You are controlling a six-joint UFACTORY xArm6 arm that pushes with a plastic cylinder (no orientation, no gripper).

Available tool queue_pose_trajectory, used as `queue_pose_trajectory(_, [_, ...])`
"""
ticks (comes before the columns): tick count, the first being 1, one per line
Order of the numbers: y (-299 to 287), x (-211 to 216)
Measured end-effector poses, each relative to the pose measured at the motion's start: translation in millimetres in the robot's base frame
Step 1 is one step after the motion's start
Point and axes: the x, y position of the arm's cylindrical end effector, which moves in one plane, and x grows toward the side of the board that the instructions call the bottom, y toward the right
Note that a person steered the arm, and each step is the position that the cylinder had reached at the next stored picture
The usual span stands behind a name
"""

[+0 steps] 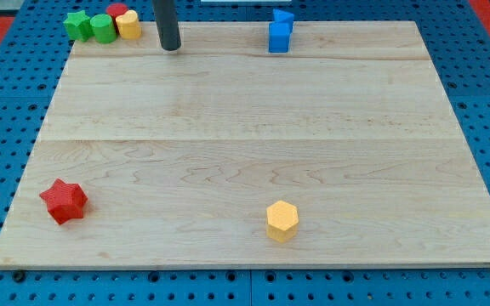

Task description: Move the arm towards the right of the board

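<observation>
Layout on board [253, 153]: blocks sitting at the edges, centre holding nothing.
My tip [170, 48] is resting near the top edge, just right of a four-block cluster [102, 24] in the upper left; two touching blocks [280, 32] are sitting top centre-right; star block [64, 201] is lying lower left, hexagonal block [282, 221] bottom centre.

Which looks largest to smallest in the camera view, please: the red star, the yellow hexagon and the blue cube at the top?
1. red star
2. yellow hexagon, nearly alike
3. blue cube
The cube lies farther from the camera, so its true size may match.
</observation>
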Motion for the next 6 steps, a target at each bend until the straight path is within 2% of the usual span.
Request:
queue_pose_trajectory(1, [0.4, -1.8])
queue_pose_trajectory(4, [54.6, 9.7])
queue_pose_trajectory(5, [92.2, 79.5])
queue_pose_trajectory(6, [177.6, 102.6])
